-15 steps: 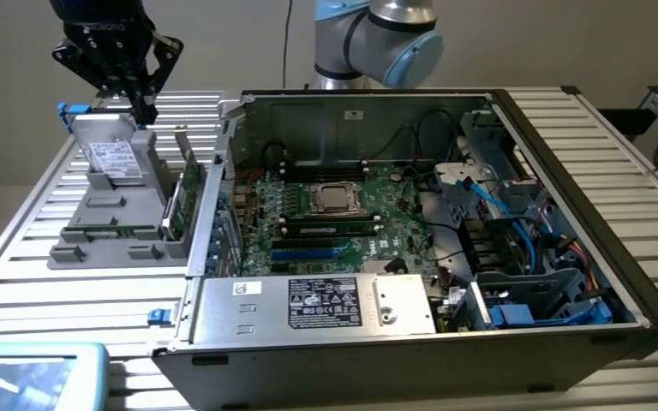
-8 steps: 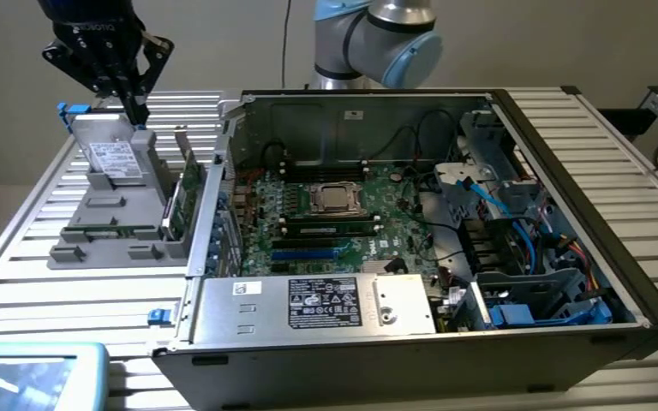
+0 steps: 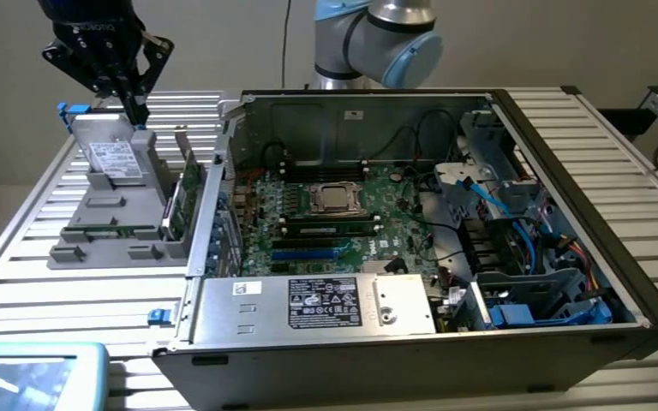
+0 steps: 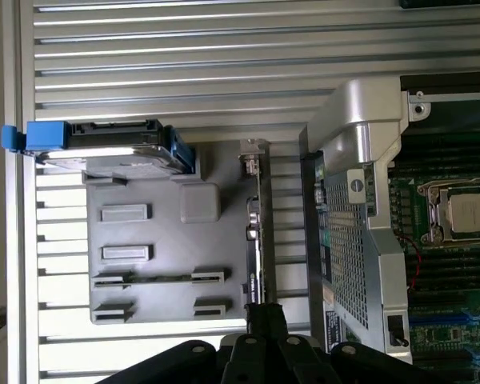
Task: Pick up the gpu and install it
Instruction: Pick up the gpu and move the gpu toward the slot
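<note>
My arm (image 3: 377, 41), silver with pale blue joint caps, bends at a bulky joint at the top middle of the exterior view. My black gripper (image 3: 136, 111) hangs at that view's upper left, its wrist cut off by the picture edge. It points downward and leans slightly toward the exterior view's right. Its side linkages splay outward above. In the wrist view, the two fingers (image 4: 266, 318) are pressed together into one narrow dark tip, closed.

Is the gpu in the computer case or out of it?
Out. The gpu stands on edge in the grey holder, beside the case and outside its wall.
</note>
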Robot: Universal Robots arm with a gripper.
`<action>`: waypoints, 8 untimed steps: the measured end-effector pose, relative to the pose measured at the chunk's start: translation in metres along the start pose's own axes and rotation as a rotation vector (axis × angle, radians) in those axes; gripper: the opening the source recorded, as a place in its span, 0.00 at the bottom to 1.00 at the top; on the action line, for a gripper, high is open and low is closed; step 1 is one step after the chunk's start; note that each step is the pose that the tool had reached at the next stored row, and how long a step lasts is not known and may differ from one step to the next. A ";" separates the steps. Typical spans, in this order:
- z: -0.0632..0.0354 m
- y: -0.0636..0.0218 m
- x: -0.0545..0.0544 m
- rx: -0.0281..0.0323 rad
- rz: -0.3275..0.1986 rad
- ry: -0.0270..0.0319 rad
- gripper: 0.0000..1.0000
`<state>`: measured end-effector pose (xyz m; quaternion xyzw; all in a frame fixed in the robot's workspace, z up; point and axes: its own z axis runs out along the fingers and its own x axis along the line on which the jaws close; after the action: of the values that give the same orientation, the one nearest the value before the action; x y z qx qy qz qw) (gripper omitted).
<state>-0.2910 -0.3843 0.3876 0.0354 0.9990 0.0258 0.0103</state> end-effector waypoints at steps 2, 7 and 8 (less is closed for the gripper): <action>0.0000 0.0000 0.000 0.0000 0.000 0.0000 0.12; 0.0000 0.0000 0.000 0.0000 0.000 0.0000 0.25; 0.0000 0.0000 0.000 0.0001 0.000 0.0001 0.32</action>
<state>-0.2910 -0.3843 0.3876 0.0354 0.9990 0.0257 0.0102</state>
